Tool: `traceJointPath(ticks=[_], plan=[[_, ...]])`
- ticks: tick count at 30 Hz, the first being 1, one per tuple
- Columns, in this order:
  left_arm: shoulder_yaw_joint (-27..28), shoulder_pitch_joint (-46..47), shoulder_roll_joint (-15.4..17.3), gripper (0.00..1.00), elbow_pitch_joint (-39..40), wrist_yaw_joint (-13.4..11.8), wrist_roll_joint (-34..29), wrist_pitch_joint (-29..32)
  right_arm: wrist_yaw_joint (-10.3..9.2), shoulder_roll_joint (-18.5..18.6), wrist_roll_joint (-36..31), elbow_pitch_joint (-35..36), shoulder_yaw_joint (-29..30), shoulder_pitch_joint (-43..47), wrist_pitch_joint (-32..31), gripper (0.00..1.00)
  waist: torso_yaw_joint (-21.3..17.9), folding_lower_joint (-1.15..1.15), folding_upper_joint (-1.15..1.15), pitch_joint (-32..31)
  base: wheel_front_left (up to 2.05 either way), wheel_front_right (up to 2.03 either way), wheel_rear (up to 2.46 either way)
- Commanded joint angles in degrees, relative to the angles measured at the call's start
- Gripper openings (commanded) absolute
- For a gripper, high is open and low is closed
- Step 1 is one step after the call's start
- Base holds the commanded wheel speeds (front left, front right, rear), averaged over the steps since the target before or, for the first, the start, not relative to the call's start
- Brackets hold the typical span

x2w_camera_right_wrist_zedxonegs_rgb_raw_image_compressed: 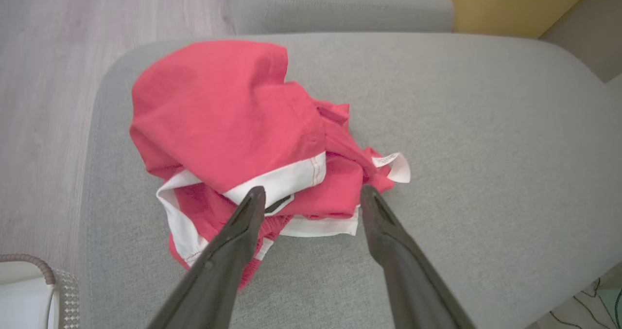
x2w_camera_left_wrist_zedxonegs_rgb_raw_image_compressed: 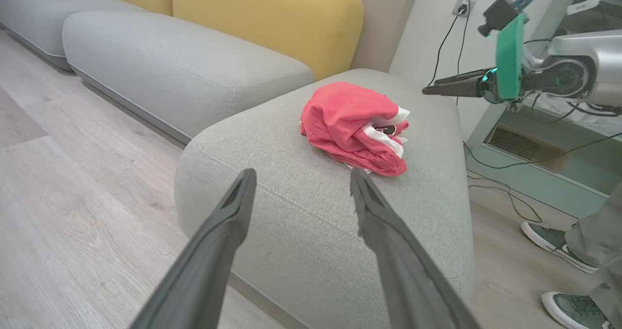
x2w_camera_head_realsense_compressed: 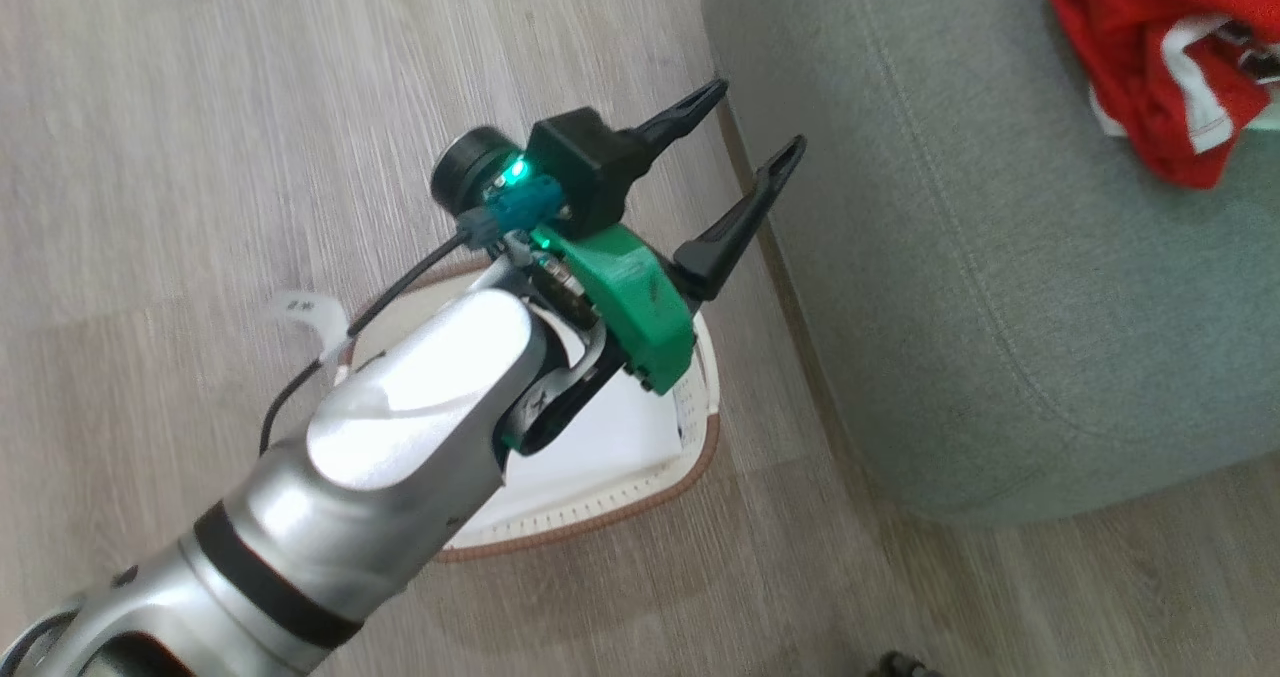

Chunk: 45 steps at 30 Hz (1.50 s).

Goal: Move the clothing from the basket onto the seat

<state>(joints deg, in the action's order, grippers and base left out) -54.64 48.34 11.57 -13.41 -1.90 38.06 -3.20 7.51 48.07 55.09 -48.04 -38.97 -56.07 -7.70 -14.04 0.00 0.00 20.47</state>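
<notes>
Clothing (x2w_camera_right_wrist_zedxonegs_rgb_raw_image_compressed: 228, 125) loose on seat (x2w_camera_right_wrist_zedxonegs_rgb_raw_image_compressed: 486, 149) nr edge; R end effector (x2w_camera_right_wrist_zedxonegs_rgb_raw_image_compressed: 312, 190) wide above, L end effector (x2w_camera_head_realsense_compressed: 757, 117) wide; low sweep may snag, drag off.

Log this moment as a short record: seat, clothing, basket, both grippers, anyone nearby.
seat: grey-green sofa cushion with a stitched seam
clothing: crumpled red heap with white trim, lying on the seat
basket: on the floor beside the seat, partly hidden; no red fabric in its visible part
left gripper: open, empty, by the seat's edge
right gripper: open, over the clothing, not gripping it
person: feet in shoes on the floor beyond the seat
</notes>
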Motion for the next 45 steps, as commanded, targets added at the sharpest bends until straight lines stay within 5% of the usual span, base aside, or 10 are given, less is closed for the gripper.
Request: traceJointPath(ticks=[1,12,21,29,37,45], plan=[[2.72,0.4,1.08,1.0,1.62,-0.36,0.41,-0.75,-0.02,3.6,0.87,1.76,-0.11,2.49,1.72,1.0,0.07,0.0,0.0,-2.7,0.0,0.0,0.0],[4.99,-5.39,3.45,1.0,3.11,-2.99,2.65,-3.99,-0.02,9.54,2.55,10.86,2.93,10.21,13.5,1.0,3.43,0.0,0.0,-10.77,0.0,0.0,0.0],[7.58,-10.69,7.29,1.0,5.74,-6.27,4.42,-5.33,-0.02,10.17,-0.6,19.31,13.66,19.64,21.13,1.0,7.12,0.0,0.0,-14.41,0.0,0.0,0.0],[10.46,-15.11,9.99,1.0,6.83,-9.41,5.74,-7.55,-0.02,1.26,-9.08,28.7,26.46,30.34,21.95,1.0,9.35,0.0,0.0,-15.99,0.0,0.0,0.0],[14.43,-19.65,12.24,1.0,8.31,-12.97,6.94,-9.78,-0.02,-12.05,-18.67,41.16,38.64,42.47,17.96,1.0,11.58,0.0,0.0,-17.28,0.0,0.0,0.0],[17.82,-24.52,13.87,1.0,9.44,-15.14,7.0,-11.17,-0.02,-23.49,-26.73,52.92,43.67,50.51,13.6,1.0,13.17,0.0,0.0,-17.76,0.0,0.0,0.0]])
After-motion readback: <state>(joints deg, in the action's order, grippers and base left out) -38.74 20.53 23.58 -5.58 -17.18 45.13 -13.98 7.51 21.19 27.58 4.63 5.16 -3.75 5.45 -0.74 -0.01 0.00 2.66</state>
